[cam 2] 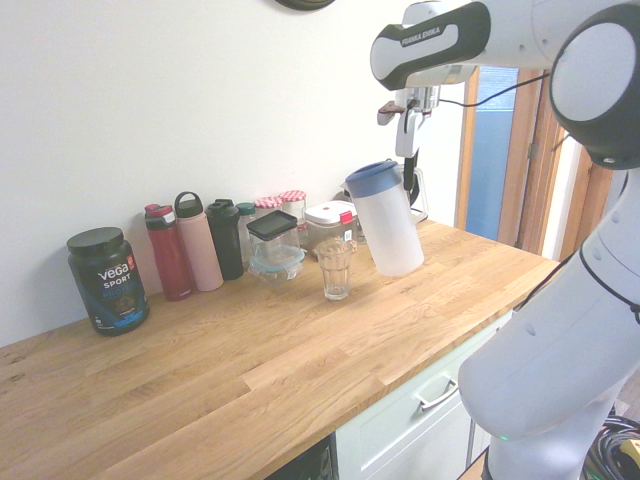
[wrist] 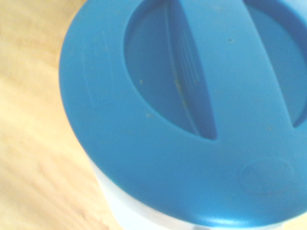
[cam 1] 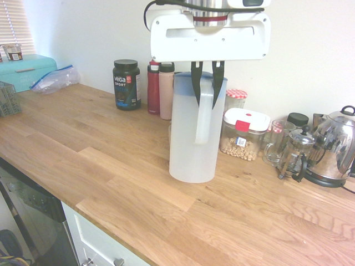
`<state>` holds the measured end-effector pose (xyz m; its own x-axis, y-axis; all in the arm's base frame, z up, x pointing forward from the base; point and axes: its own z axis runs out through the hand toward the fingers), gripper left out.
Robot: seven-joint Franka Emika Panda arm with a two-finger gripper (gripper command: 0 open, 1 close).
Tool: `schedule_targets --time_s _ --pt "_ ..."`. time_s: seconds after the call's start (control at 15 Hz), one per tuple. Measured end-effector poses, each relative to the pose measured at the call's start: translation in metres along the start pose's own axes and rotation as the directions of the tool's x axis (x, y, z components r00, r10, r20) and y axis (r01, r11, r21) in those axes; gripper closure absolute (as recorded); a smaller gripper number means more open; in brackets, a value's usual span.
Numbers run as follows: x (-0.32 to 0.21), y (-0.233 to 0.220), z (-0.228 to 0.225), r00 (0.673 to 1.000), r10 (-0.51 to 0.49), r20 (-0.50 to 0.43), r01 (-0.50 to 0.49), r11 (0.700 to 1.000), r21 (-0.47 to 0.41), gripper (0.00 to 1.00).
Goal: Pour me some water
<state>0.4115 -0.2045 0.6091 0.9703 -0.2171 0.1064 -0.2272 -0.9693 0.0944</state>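
Gripper [cam 1: 203, 83] pinches handle of white jug [cam 1: 191, 138] from above. Jug has blue lid [wrist: 187, 110], hangs tilted in air over wooden counter [cam 2: 250, 370]. Empty glass [cam 2: 335, 268] stands on counter, just left of jug in second outside view. Bottles [cam 2: 200, 245] line wall.

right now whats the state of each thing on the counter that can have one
gripper: shut on the pitcher's handle
pitcher: lifted off the counter, tilted, blue lid on
glass: upright, looks empty
red bottle: upright, capped
pink bottle: upright, capped
protein tub: upright, lid on
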Motion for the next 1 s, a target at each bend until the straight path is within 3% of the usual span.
schedule_targets --time_s 0.2,0.47,1.0 --pt "0.023 -0.042 0.026 0.988 -0.12 0.097 0.133 0.981 -0.139 1.0" --pt "0.029 -0.071 0.035 0.959 -0.205 0.197 0.261 0.91 -0.323 1.0" --pt "0.038 -0.105 0.063 0.937 -0.217 0.273 0.325 0.829 -0.455 1.0"
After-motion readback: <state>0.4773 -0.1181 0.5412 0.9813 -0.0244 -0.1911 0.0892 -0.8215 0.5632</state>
